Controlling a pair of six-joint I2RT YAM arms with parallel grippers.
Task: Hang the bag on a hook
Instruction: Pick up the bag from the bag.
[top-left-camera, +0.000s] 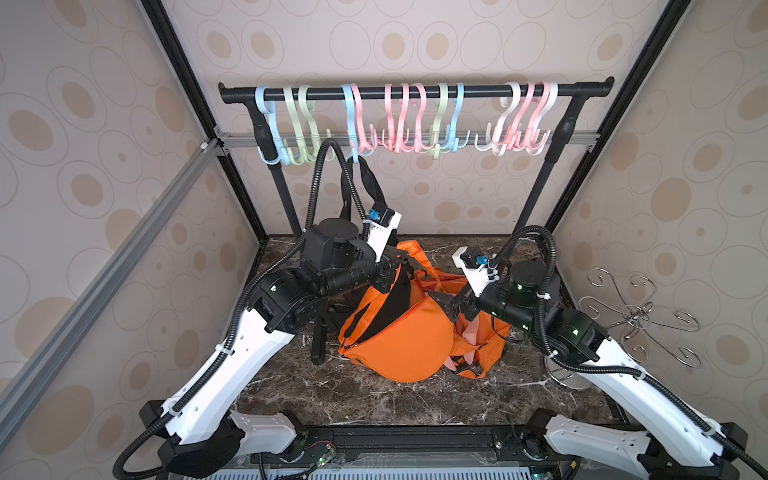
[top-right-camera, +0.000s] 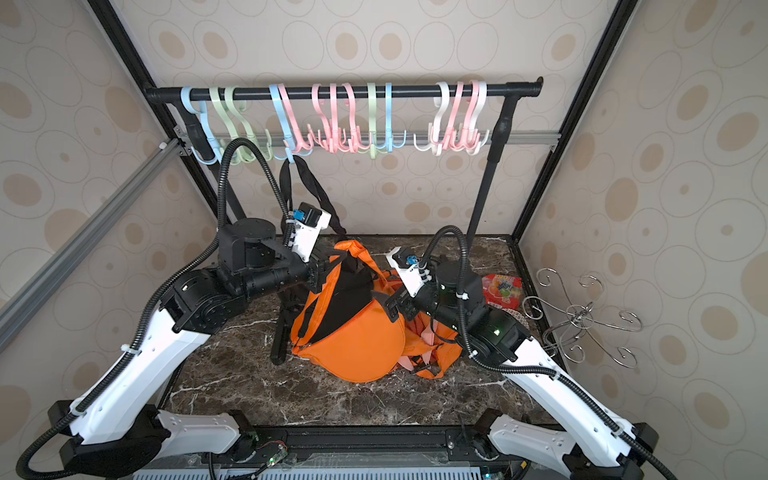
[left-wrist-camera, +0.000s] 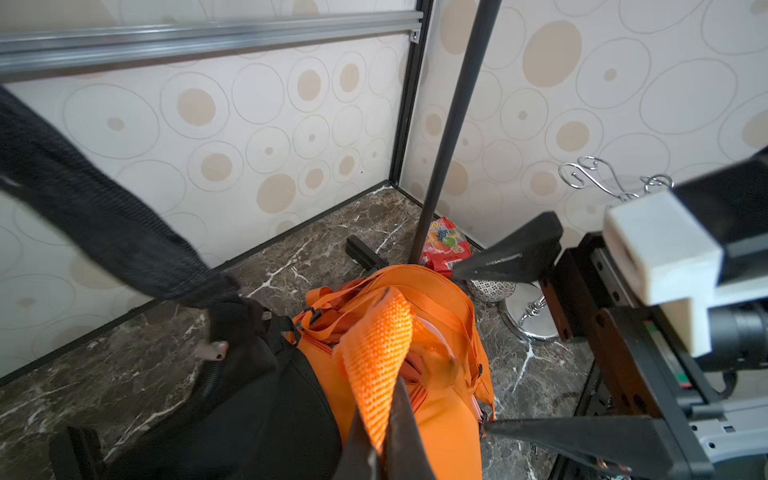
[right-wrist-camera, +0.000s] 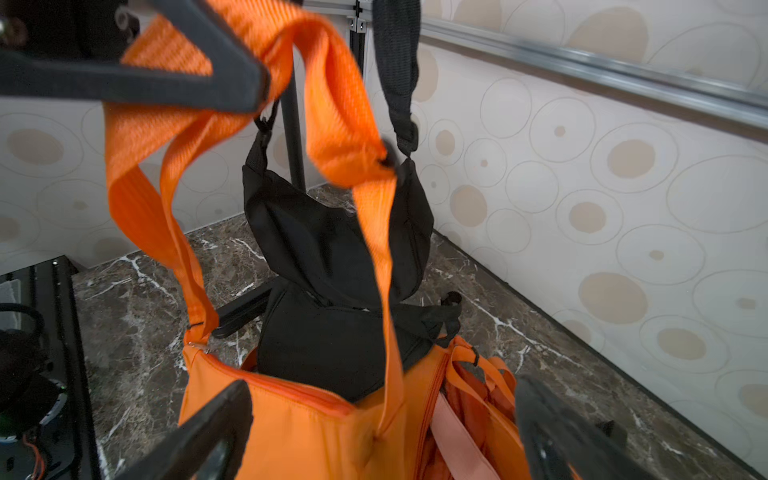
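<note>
Left wrist view: left gripper (left-wrist-camera: 376, 446) clamped shut on orange strap (left-wrist-camera: 376, 353), webbing rising out between its fingers (left-wrist-camera: 405, 436). Strap runs down to orange bag (left-wrist-camera: 440, 419) resting on marble tabletop (left-wrist-camera: 137, 374) just below and ahead of this gripper. Behind it black bag (right-wrist-camera: 332, 249) hangs from blue hook (top-left-camera: 351, 137). Jaws of right gripper (right-wrist-camera: 380, 432) spread wide beside the orange bag's upper edge, holding nothing

Busy middle, open front

The orange cloth bag (top-left-camera: 399, 345) and the hanging black cloth bag (right-wrist-camera: 324, 249) fill the middle of the brown marble table (top-left-camera: 374, 399); its front strip is bare. Pastel plastic hooks (top-left-camera: 457, 112) crowd the black metal rail (top-left-camera: 484, 90), with one bare gap between blue and white ones. A silver wire stand (top-left-camera: 636, 316) blocks the right side.
</note>
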